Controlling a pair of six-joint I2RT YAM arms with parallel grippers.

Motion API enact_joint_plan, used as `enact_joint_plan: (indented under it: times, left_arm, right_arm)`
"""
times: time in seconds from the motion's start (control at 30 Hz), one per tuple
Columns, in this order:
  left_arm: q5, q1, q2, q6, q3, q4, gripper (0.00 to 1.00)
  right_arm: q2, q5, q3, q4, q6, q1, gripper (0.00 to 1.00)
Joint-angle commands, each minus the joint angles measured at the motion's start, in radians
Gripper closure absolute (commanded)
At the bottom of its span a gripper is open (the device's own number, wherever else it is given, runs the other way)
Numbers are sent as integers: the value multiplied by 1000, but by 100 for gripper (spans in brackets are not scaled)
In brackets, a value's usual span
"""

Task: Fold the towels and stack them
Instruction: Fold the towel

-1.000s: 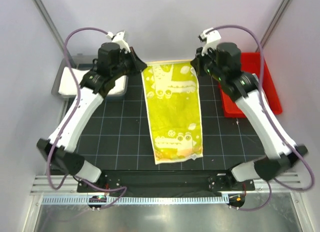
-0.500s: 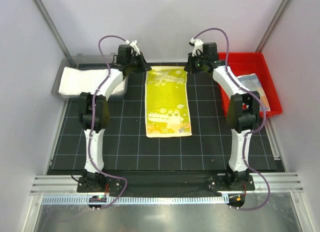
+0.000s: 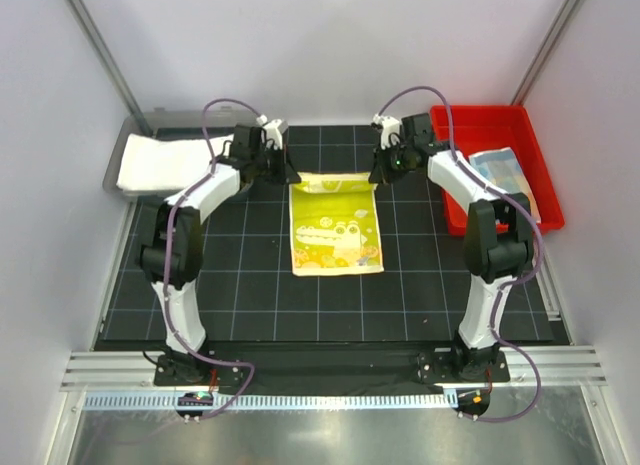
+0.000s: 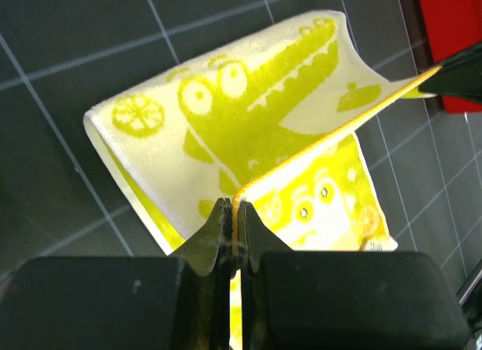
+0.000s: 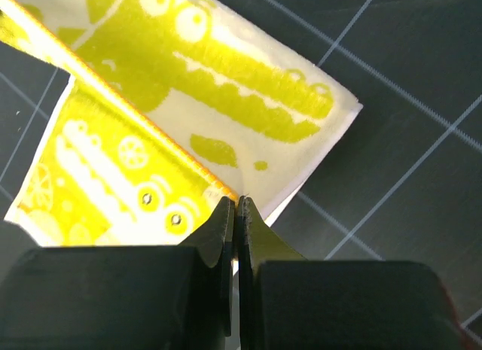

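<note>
My left hand [image 4: 235, 208] is pinched shut on one far corner of the yellow crocodile towel [image 3: 335, 240], and my right hand [image 5: 236, 205] is clamped on the other. The lifted edge runs taut between them, above the half lying flat on the black gridded tabletop [image 3: 230, 275]. A white towel [image 3: 160, 165] lies in the grey tray [image 3: 160, 125] at left. A light-blue towel [image 3: 505, 170] sits in the red bin [image 3: 480, 120] at right.

The top camera is looking down on the whole tabletop [image 3: 250, 305] from behind; both wrist cameras are peering closely down at the same yellow towel [image 3: 335, 230].
</note>
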Motion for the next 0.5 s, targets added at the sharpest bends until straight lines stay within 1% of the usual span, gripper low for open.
enact_joint_plan:
  times: [0.0,0.07,0.1,0.2,0.3,0.43,0.47]
  left_arm:
    - [-27,-10,-98,61,-79,4,100]
    - [-49,-30,-139,56,-125,4,100]
    - [-55,-36,-153,52,-168,13,100]
    - [-80,-60,-188,38,-218,23,100]
    - [-145,-91,-227,36,-279,20,100]
    - [-182,-109,-264,27,-342,24,100]
    - [-199,-112,-270,22,-359,27,100]
  right_arm:
    - [-138,32,-78,-18,-20,-11,99]
    - [-178,39,-131,-8,6,-1,99]
    - [-216,45,-190,20,17,10,99]
    - [-255,55,-280,46,54,28,99]
    - [-281,117,-333,38,75,53,99]
    - [-298,195,-376,20,89,122,99]
    - [-299,264,-378,3,85,134,99]
